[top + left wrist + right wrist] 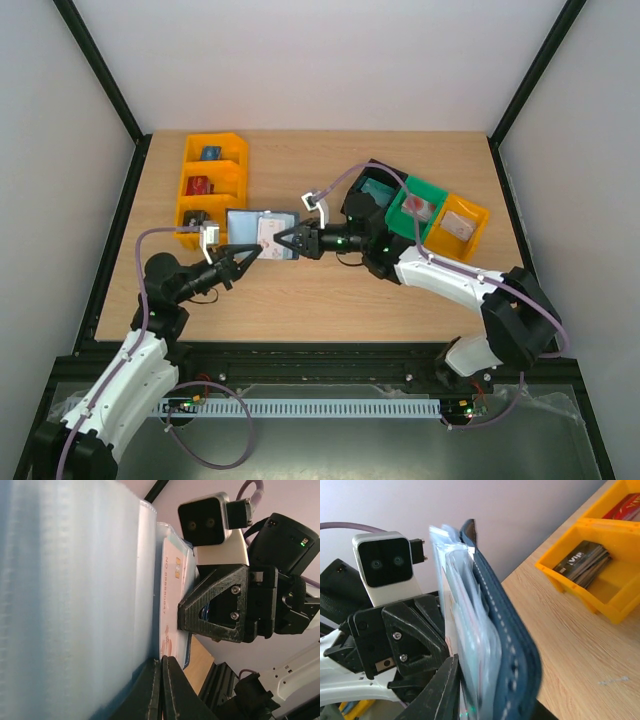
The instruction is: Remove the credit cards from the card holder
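While both grippers hold the card holder [243, 224] over the table [330, 290], little print is legible.
"VIP" shows on a dark card [580, 560] in the yellow bin [615, 615] at the holder's 10 o'clock; orange lettering on a pale credit card [171, 595] is partly readable. At 7 o'clock the left gripper [243, 258] pinches the pale card's edge, fingers [176, 692] nearly together; at 3 o'clock the right gripper [288, 243] clamps the navy cover.

**Colour and pattern record, table contents.**
The card holder [512, 650] was dark navy outside with a pale dashed stitch line, and its sleeves were translucent blue-grey. The exposed credit card [172, 605] was white-pink with red lettering and an orange chip. An orange bin [213, 166] stood at ten o'clock, with a black bin [398, 175], green bin [435, 188] and yellow bin [478, 212] at two. The table [330, 300] showed pale wood grain.
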Robot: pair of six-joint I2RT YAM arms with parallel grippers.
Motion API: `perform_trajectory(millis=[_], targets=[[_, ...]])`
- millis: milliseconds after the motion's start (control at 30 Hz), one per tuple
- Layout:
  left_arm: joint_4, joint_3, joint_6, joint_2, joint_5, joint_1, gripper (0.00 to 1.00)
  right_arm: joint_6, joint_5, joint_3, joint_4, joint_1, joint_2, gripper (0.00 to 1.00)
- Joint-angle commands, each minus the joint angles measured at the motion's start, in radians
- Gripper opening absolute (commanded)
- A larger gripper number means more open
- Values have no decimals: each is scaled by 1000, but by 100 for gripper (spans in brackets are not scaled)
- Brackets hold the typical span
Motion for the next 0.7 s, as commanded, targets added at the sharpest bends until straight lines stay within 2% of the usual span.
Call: perform_trajectory(millis=[0, 233, 400, 467, 567, 667], targets=[[-36, 14, 3, -9, -59, 23, 2, -8, -34, -48, 30, -44, -52, 17], [-63, 18, 15, -10, -88, 59, 2, -54, -70, -67, -43, -98, -70, 2], [-85, 32, 28, -15, -91, 69, 2, -71, -71, -100, -80, -148, -69, 2], [-84, 46, 36, -18, -98, 75, 2, -103, -46, -94, -159, -152, -37, 2], [-55, 73, 48, -31, -106, 79, 2, -145, -67, -51, -295, -123, 77, 2], [20, 89, 2, -45, -116, 79, 2, -140, -185, -20, -233, -9, 190, 4]])
